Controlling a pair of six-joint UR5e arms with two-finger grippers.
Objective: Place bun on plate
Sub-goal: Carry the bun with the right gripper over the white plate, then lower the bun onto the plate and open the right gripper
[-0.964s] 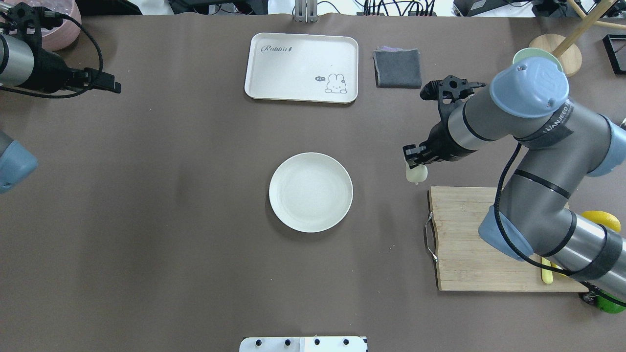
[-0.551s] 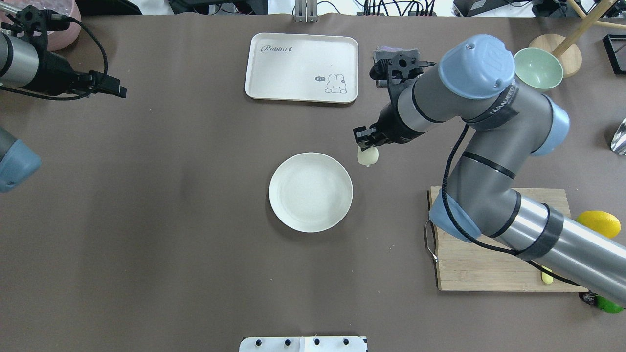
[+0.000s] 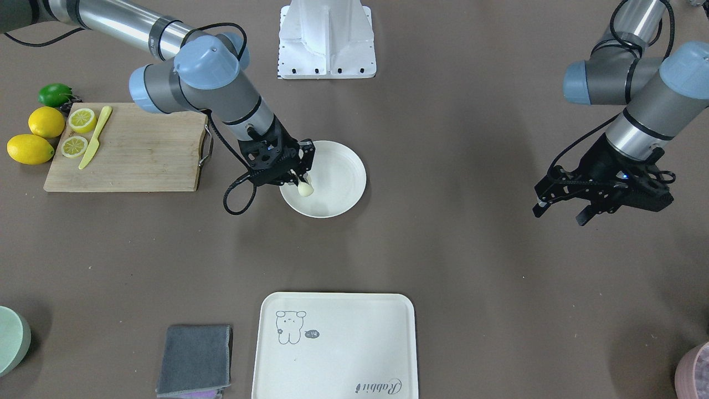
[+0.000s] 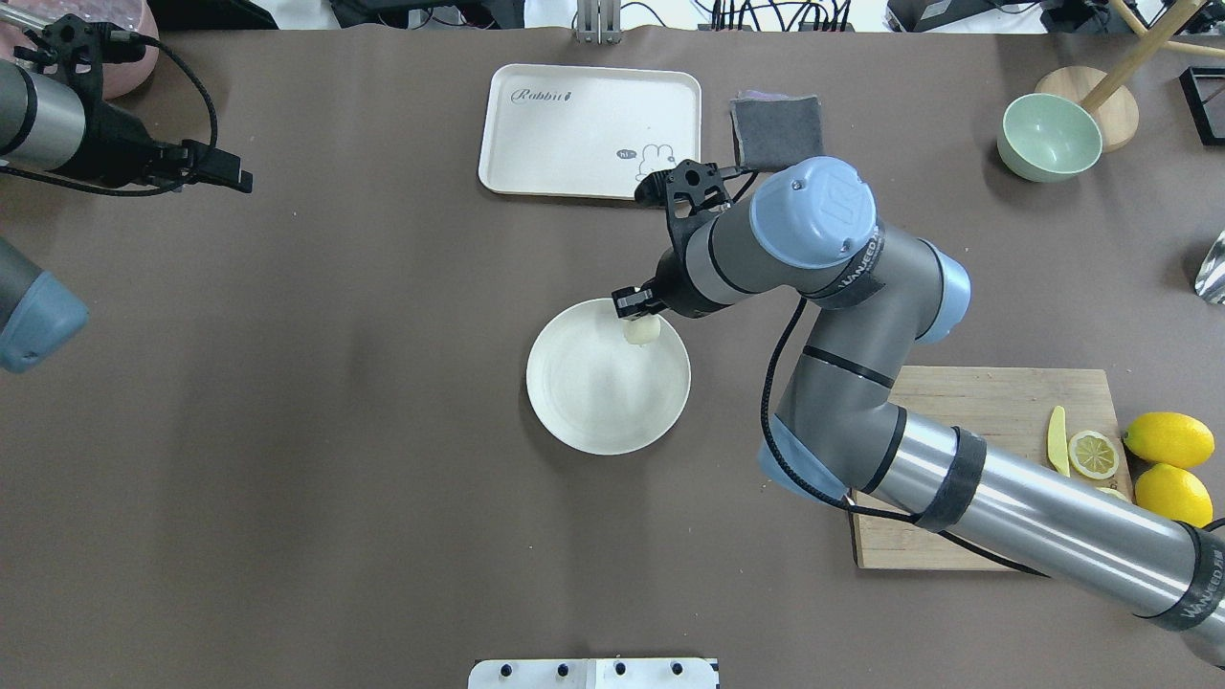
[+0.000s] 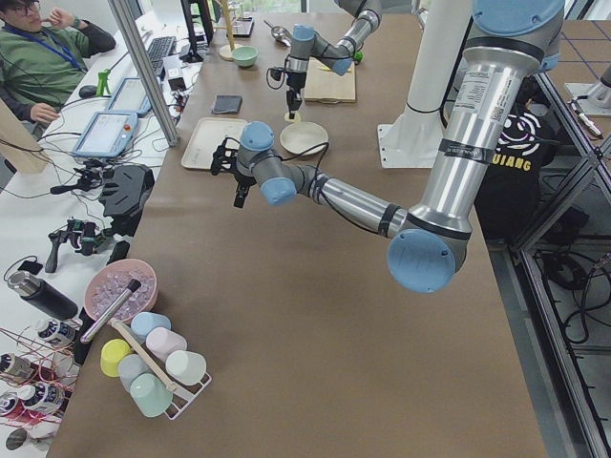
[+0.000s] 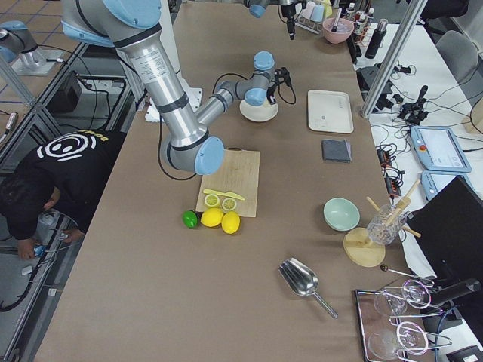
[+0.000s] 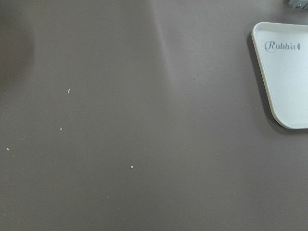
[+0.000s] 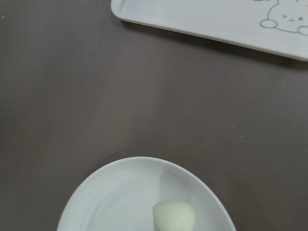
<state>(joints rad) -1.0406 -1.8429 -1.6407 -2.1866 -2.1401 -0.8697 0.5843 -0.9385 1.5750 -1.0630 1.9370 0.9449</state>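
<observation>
The bun [image 4: 643, 331] is a small pale cream lump held in my right gripper [image 4: 635, 312], which is shut on it from above. It hangs over the far right part of the round off-white plate [image 4: 593, 392], just inside the rim. The front view shows the bun [image 3: 305, 189] under the right gripper [image 3: 301, 178], at the plate's [image 3: 335, 183] edge nearest the cutting board. In the right wrist view the bun [image 8: 174, 216] lies over the plate [image 8: 115, 202]; whether it touches I cannot tell. My left gripper [image 4: 233, 178] hovers open and holds nothing at the far left [image 3: 559, 209].
A cream rabbit tray [image 4: 574, 124] and a grey cloth [image 4: 777, 130] lie beyond the plate. A green bowl [image 4: 1049, 137] stands at the far right. The wooden cutting board [image 4: 976, 411] on the right carries lemon slices and a yellow knife, with whole lemons [image 4: 1168, 438] beside it.
My right arm has swung left with the bun, from beside the cutting board to over the plate's rim. The left arm has barely shifted.
</observation>
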